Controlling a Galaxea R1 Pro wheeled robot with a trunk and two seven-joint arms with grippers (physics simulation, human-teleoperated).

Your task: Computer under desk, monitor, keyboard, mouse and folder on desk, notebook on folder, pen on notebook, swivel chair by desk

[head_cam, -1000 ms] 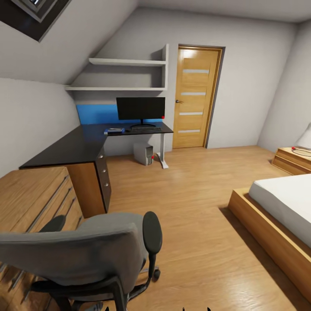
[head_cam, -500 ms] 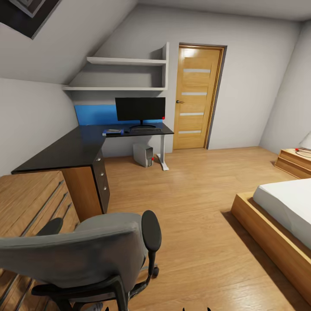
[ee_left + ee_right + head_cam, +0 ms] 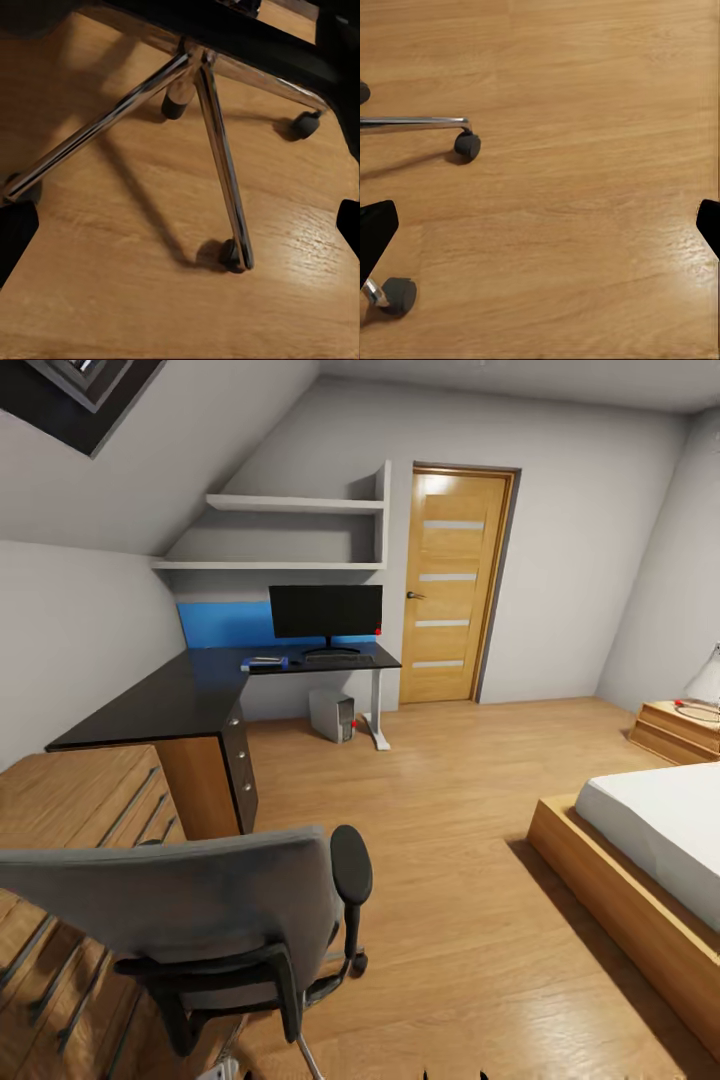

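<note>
Head view takes in the bedroom, its light wood floor (image 3: 450, 830) running from the robot to the far wall with the oak door (image 3: 455, 585). A bed (image 3: 650, 860) lies along the right side. The long black worktop of the desk (image 3: 180, 695) runs along the left wall and turns across the far end, where it stands on a white leg. Nearest the camera is the swivel chair (image 3: 190, 920), its grey back toward the robot, well apart from the far end of the desk. On that far end the monitor (image 3: 326, 612) stands upright, with the keyboard (image 3: 338, 658) in front of its foot. Under the worktop there, beside the white leg, sits the computer (image 3: 332, 716). Left of the keyboard lies a small blue and dark shape, which may be the folder with something on it, too small to tell; the mouse cannot be made out.

In the left wrist view the chair's chrome legs and castors are close below the left gripper (image 3: 180, 225), whose jaws stand apart with nothing between them. The right gripper (image 3: 540, 229) also has its jaws apart and empty, over bare floor near two castors.

The step in hand looks like bringing the chair to the desk. The next move calls for a hold or steady push on the chair, then rolling it across the open floor toward the monitor end.
</note>
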